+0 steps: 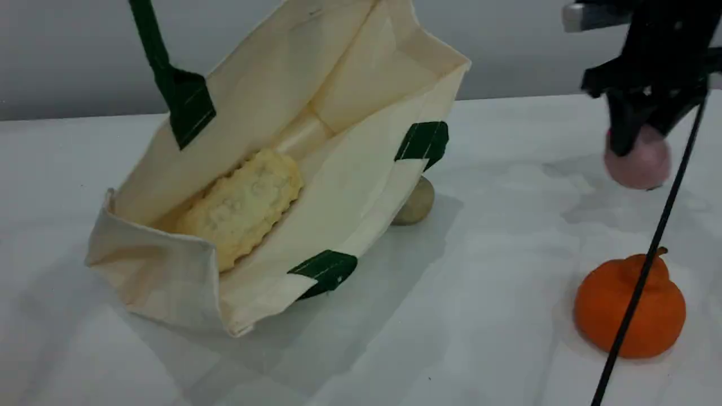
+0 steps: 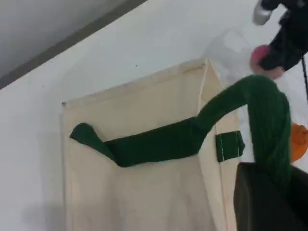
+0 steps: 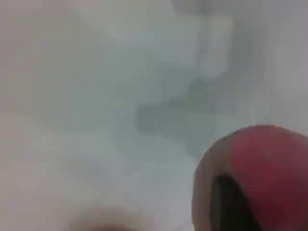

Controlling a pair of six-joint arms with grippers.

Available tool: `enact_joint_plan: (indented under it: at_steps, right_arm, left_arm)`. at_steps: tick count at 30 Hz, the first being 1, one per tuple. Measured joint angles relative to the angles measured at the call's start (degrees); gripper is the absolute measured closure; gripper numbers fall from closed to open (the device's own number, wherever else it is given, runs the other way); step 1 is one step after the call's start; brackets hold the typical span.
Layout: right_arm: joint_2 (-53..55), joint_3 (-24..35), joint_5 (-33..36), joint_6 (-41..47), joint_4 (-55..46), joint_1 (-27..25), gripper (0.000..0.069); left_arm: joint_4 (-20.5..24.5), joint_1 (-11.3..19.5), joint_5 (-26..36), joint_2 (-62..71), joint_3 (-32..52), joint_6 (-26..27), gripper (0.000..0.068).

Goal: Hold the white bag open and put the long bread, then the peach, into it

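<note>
The white bag (image 1: 350, 169) lies tilted on the table, its mouth held open toward the camera. Its dark green handle (image 1: 169, 73) runs up out of the top edge. In the left wrist view this handle (image 2: 168, 142) loops over my left gripper's dark fingertip (image 2: 262, 202), which is shut on the strap. The long bread (image 1: 242, 206) rests inside the bag, pale crumbly side up. At the far right my right gripper (image 1: 643, 141) is closed around the pale pink peach (image 1: 643, 166), a little above the tabletop. The right wrist view shows the peach (image 3: 269, 163) close up, blurred.
A beige-tan ball (image 1: 416, 202) sits against the bag's far side. A bigger orange stemmed fruit (image 1: 629, 307) stands at the front right. A black cable (image 1: 648, 265) hangs across the orange fruit from the right arm.
</note>
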Motion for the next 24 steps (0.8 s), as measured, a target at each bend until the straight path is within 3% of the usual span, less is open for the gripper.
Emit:
enact_joint_plan:
  at_steps: [14,24]
  right_arm:
    - [-14.15,1.22,7.18,2.57,6.96,0.0,0.0429]
    - [-31.08,17.88,-4.64,2.06,15.8,2.67,0.0429]
  left_arm:
    - [0.05,0.0,0.0,0.0,0.0,0.0,0.058]
    - [0.16,0.0,0.0,0.0,0.0,0.0,0.058]
